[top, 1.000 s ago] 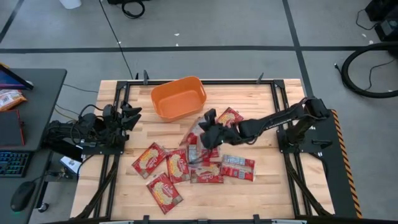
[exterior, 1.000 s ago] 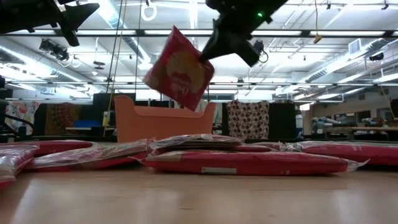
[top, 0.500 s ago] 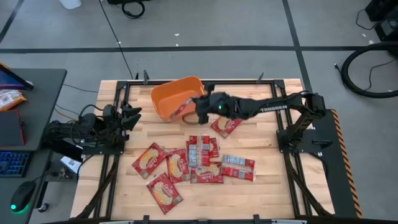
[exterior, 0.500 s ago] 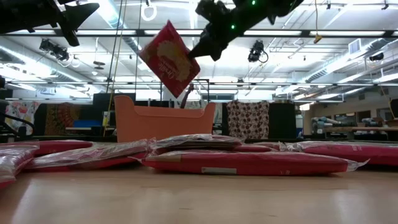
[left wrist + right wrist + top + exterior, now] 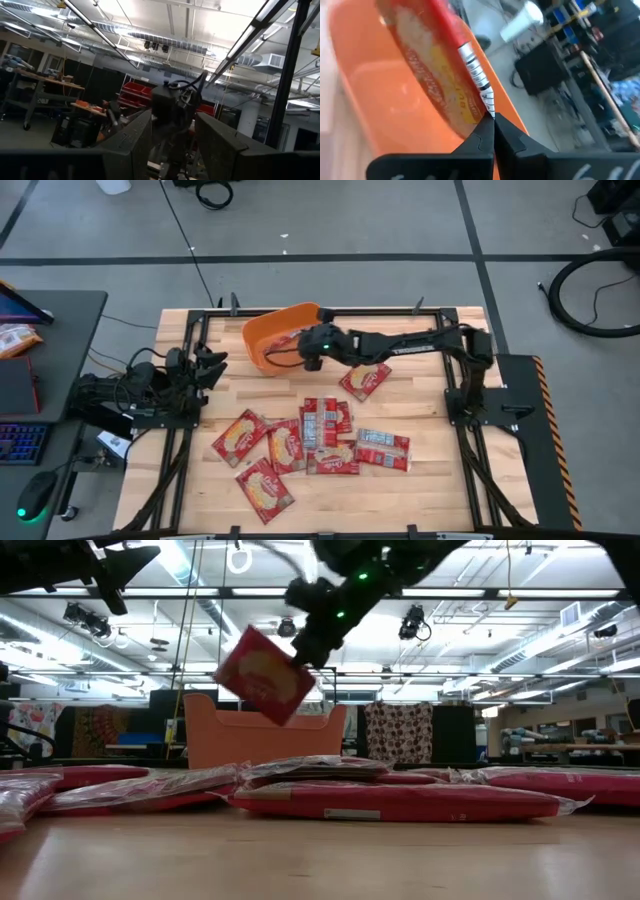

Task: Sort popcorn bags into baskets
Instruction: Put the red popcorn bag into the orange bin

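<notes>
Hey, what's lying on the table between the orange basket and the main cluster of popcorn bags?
In the high view, bare wood, apart from one popcorn bag lying right of the gap between the basket and the cluster.

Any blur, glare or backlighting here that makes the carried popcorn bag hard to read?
Right wrist view: the popcorn bag is smeared and soft above the basket. Low view: bright ceiling strips backlight the right gripper into a silhouette, while the bag shows red. High view: evenly lit, bag mostly hidden.
</notes>
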Controlling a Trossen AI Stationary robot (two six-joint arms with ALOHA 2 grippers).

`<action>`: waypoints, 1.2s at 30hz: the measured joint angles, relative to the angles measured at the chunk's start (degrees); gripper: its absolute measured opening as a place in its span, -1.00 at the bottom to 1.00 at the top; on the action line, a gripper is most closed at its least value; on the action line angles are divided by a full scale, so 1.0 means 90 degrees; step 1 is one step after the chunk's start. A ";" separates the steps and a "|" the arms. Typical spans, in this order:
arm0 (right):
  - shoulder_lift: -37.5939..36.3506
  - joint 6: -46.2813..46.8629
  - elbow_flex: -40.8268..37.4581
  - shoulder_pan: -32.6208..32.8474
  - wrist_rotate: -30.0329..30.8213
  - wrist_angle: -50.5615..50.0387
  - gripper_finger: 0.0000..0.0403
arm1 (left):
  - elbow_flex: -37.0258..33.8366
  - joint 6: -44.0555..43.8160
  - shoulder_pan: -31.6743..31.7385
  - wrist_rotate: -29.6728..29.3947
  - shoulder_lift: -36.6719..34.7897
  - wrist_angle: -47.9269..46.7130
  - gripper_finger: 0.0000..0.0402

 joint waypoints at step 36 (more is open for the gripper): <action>0.0771 -0.0115 0.1814 0.0714 -0.3145 -0.4381 -0.16 | 0.0000 -0.0015 -0.0001 0.0019 -0.0002 -0.0090 -0.22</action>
